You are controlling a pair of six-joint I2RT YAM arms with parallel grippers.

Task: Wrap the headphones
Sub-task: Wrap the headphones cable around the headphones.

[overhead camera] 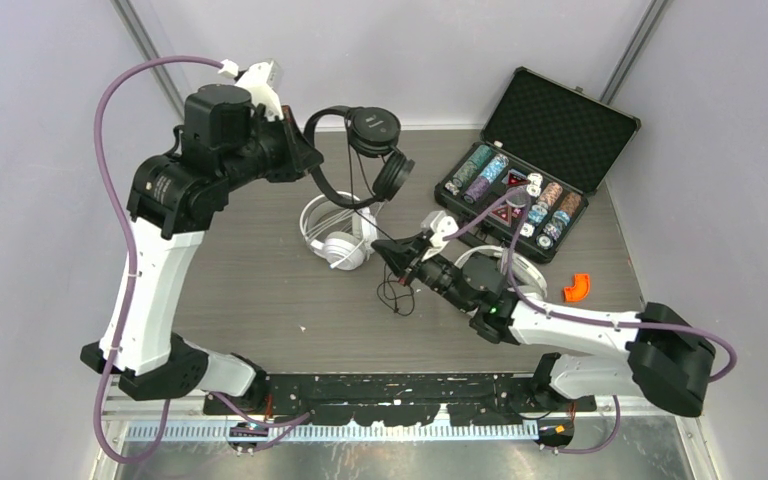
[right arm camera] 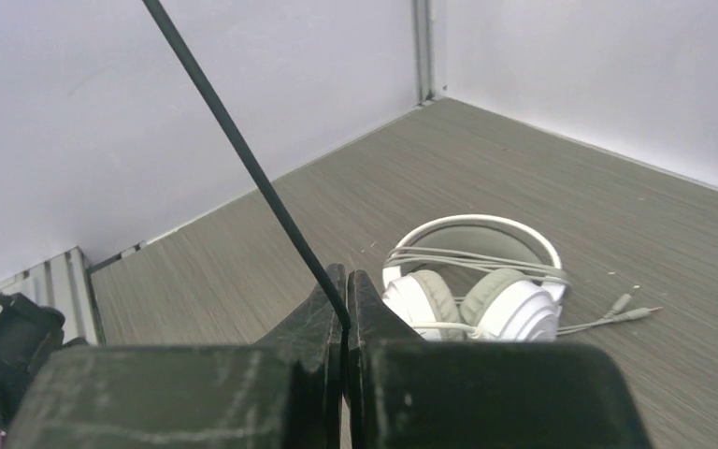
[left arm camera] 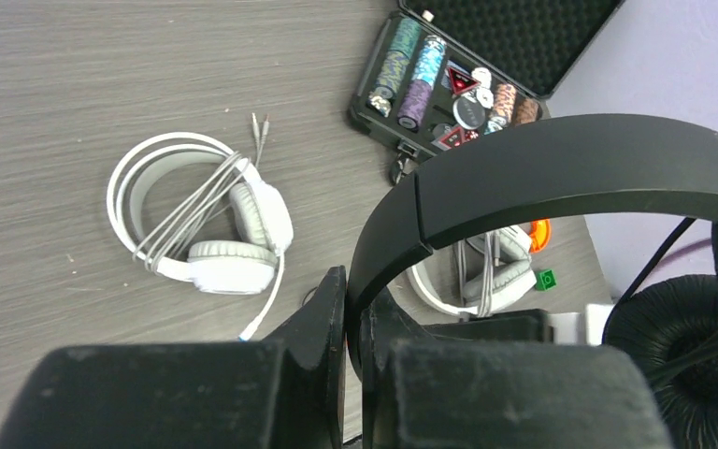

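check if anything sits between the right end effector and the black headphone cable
Nothing visible does. The right end effector is shut on the black cable, and the left end effector grips the black headphones by the band.

Grey wood-grain table inside a pale, plain-walled booth

The table fills the middle of the overhead view, its grain running left to right. Pale lilac-grey walls close it in at the top and on both sides. A slanting metal post stands at the upper left and a second post at the upper right. The light is soft and even, with faint shadows.
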